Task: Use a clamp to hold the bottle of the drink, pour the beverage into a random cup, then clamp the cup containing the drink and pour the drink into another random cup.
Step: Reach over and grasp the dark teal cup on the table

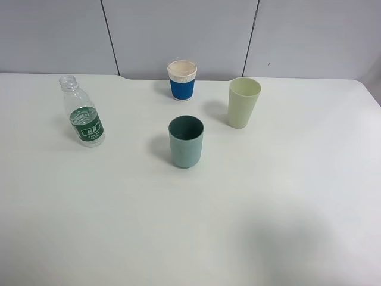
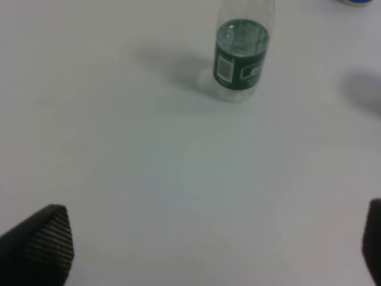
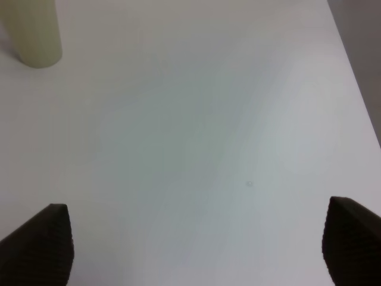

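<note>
From high above, a matt white table (image 1: 286, 196) runs back to a grey panelled wall (image 1: 178, 30) with dark seams. The uncapped bottle (image 1: 83, 113) stands on your left arm's side. The teal cup (image 1: 186, 142) sits mid-table, with a blue-sleeved paper cup (image 1: 182, 80) behind it. The pale green cup (image 1: 244, 102) is toward your right arm's side. All four stand upright and apart.

At your left wrist, the left gripper (image 2: 208, 244) has its fingers spread wide over bare table, gripping nothing. The bottle (image 2: 241, 56) stands ahead of it, well apart.

At your right wrist, the right gripper (image 3: 196, 244) is likewise spread and empty. The pale green cup (image 3: 33, 33) shows only its base, ahead and off to one side. The table's edge runs along the other side, with grey beyond it.
</note>
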You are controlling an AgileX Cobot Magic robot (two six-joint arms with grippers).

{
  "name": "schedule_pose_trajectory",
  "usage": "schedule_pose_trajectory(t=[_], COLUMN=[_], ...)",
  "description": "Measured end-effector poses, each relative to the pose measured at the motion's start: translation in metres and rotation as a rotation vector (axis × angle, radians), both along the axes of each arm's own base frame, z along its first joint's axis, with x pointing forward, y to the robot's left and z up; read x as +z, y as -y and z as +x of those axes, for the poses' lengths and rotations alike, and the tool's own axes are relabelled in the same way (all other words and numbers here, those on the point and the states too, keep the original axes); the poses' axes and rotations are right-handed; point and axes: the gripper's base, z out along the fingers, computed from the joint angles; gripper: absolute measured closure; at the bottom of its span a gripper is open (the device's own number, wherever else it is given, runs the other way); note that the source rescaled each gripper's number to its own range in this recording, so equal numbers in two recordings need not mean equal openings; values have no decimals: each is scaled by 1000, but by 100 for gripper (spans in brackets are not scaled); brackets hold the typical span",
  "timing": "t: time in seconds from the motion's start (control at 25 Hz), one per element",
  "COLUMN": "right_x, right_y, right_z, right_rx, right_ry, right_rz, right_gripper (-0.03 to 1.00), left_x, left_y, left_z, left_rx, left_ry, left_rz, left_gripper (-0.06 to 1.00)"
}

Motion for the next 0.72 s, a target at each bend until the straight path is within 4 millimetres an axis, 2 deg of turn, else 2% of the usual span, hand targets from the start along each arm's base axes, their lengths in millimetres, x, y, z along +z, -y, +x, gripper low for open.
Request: schedule_pose_trajectory(t=[0.2, 0.4, 0.6, 0.72], right_x=[0, 2, 32, 40], right_y=[0, 1, 0, 1], right_z=[1, 17, 41, 58], right_rx=[0, 2, 16, 17], right_ry=[-7, -97, -26, -26], right_rz=[1, 11, 42, 56], right_gripper=[45, 45, 45, 45], left_x=[0, 0, 0, 0], left_y=[0, 0, 0, 0], left_z=[0, 0, 0, 0], left_rx=[0, 0, 0, -1], left_ry=[0, 0, 0, 0], left_rz=[0, 0, 0, 1], left_gripper=[-2, -2, -2, -2])
